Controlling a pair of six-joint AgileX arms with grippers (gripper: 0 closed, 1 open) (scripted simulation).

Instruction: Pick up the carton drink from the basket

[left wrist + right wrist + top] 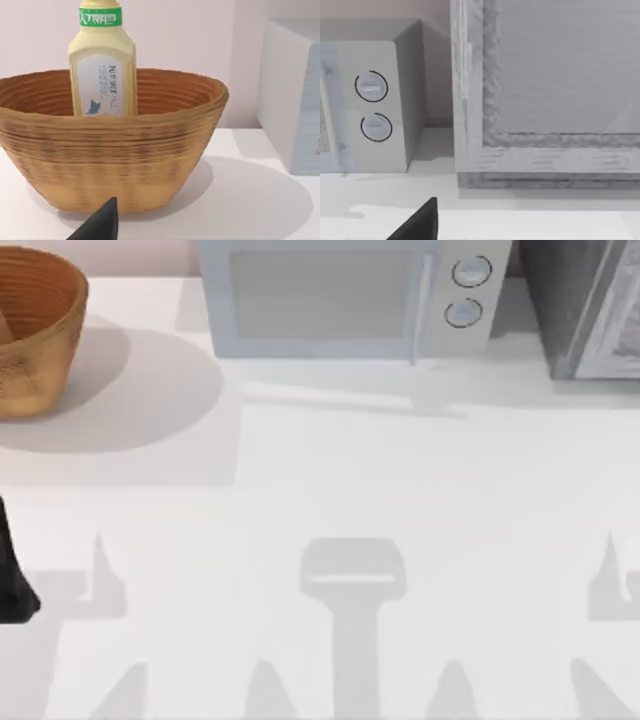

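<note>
Carton drink (pixel 102 60) stands upright in the basket (pixel 40 340) at the desk's far-left corner; left gripper (pixel 100 225), finger state can't tell, should clear the rim and grasp below the cap.

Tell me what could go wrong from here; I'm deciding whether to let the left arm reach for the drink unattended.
1. The carton drink stands tall and upright inside the basket, rising well above its rim. A sideways nudge could topple it.
2. The basket wall stands between the left gripper and the drink's lower body, so a low approach may push the basket instead.
3. The basket sits at the table's far left corner in the top view, next to the microwave, so it could be shoved off.
</note>
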